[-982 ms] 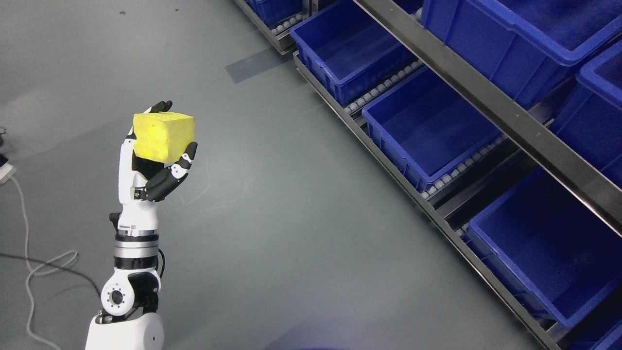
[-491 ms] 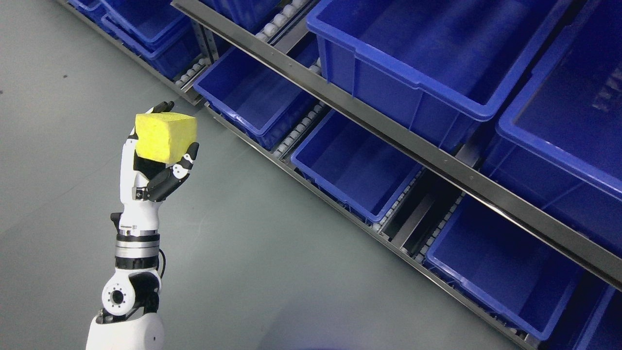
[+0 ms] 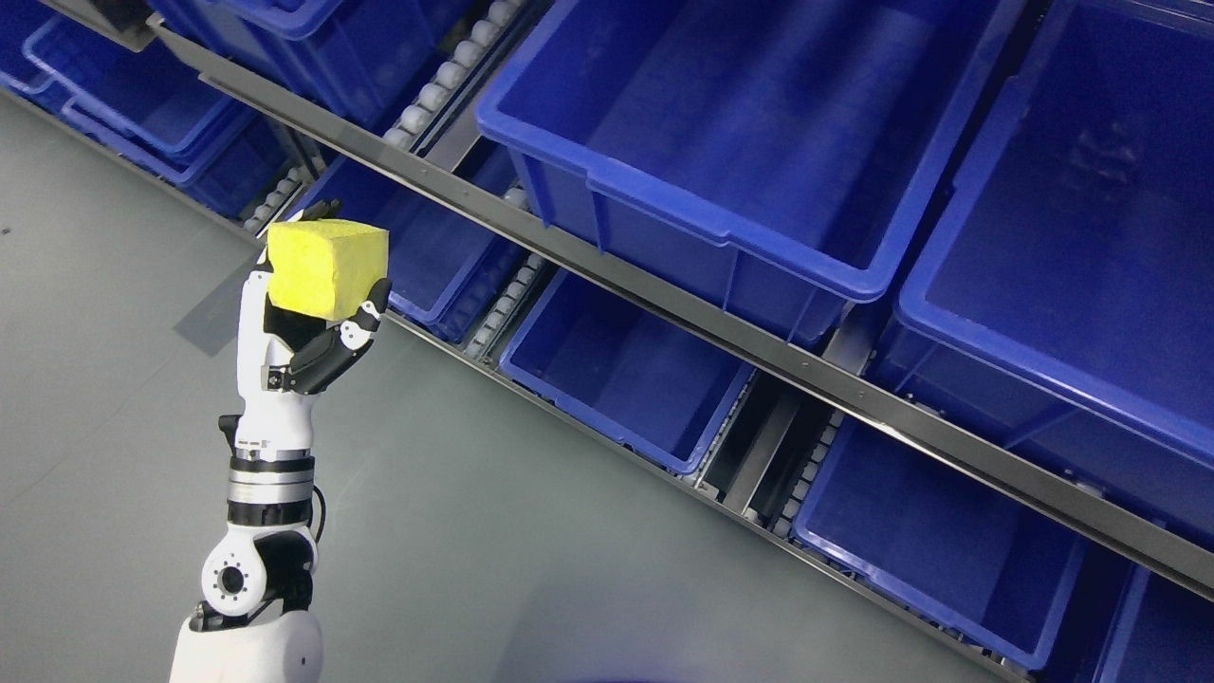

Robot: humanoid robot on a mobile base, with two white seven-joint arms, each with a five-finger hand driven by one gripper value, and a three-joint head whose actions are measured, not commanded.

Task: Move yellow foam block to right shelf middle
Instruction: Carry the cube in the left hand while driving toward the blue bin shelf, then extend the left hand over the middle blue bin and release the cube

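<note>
At about 9 o'clock the white-and-black left hand [image 3: 302, 323] holds the yellow cube-shaped foam block [image 3: 326, 267] from below, fingers curled around its lower sides. The soft foam can squeeze out or tip if the arm swings fast. Toward 2 o'clock, the block may catch the rim of the large blue plastic bin [image 3: 664, 213] on the grey metal shelf rail [image 3: 664, 294].

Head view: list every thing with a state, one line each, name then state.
yellow foam block: held up over the floor, in no bin.
left hand: raised, fingers closed on the block.
large upper bin: on the shelf, looks empty.
right upper bin: on the shelf, cut off by the picture edge, visible part empty.
lower middle bin: on the roller track, looks empty.
lower right bin: on the roller track, looks empty.
</note>
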